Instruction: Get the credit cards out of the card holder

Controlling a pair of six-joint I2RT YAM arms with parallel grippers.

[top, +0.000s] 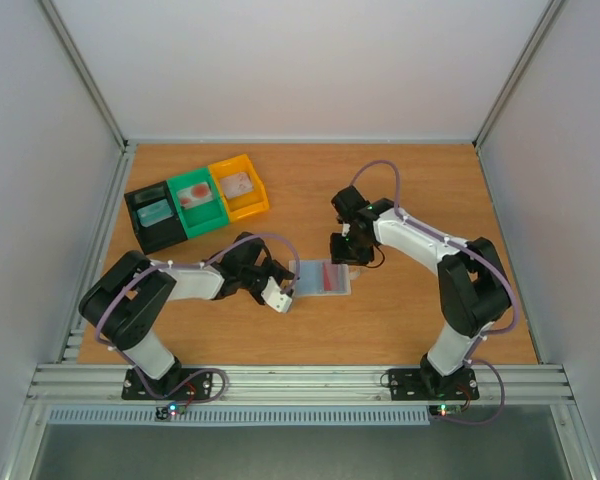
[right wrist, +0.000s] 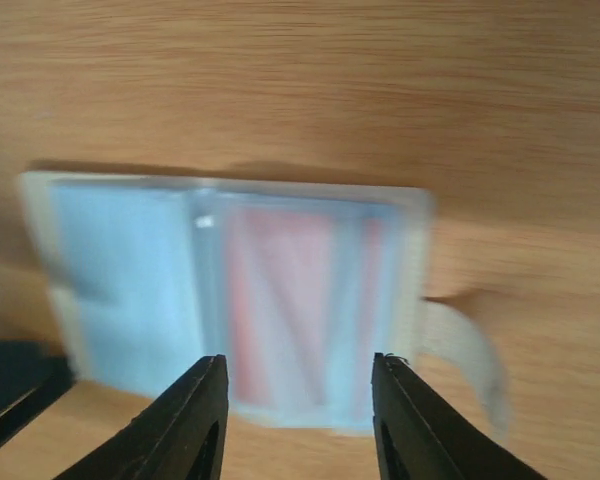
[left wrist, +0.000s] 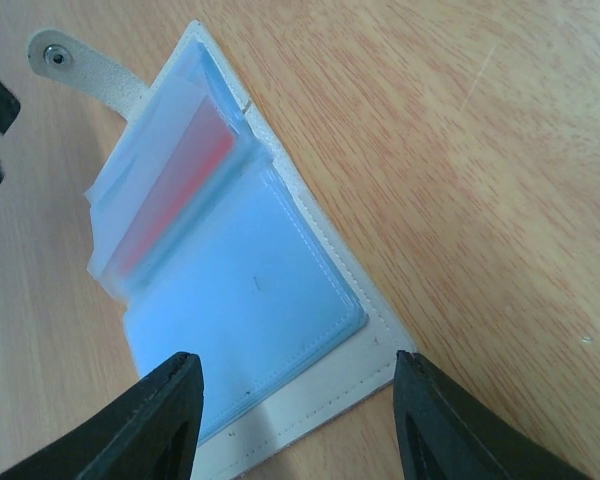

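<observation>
**Card holder worked from both sides.** The card holder (top: 320, 277) is seen spread open and flat on the table (top: 300, 190), flanked by two end effectors.

The left end effector (left wrist: 295, 420) is held at mid-width w/ nothing gripped. The holder's near white border lies directly below its jaws. The pale blue pocket (left wrist: 250, 300) sits just ahead of the fingertips, and the reddish card (left wrist: 175, 190) is tucked further ahead in the raised far pocket.

The right end effector (right wrist: 300, 420) is likewise part-open and empty, approx. over the holder's edge. The reddish card is framed between and beyond its fingers, w/ the snap tab (right wrist: 470, 350) off to its right. Whether the blue pocket holds a card or is only tinted sleeve cannot be told.

Step judged in hand: positioning for extraction, as no card is out yet. The next move is judged to need one end effector pinning the holder's border. The other would be narrowed onto an exposed card edge and drawn out along the pocket's open side. Card is thin and plastic slick, so a slip, or the whole holder being dragged, is a risk.

Room: bare table is seen on all sides of the holder. The bins (top: 208, 225) are set well apart, far beyond the left end effector. The tight spot is between the two end effectors, near each other across the holder.
</observation>
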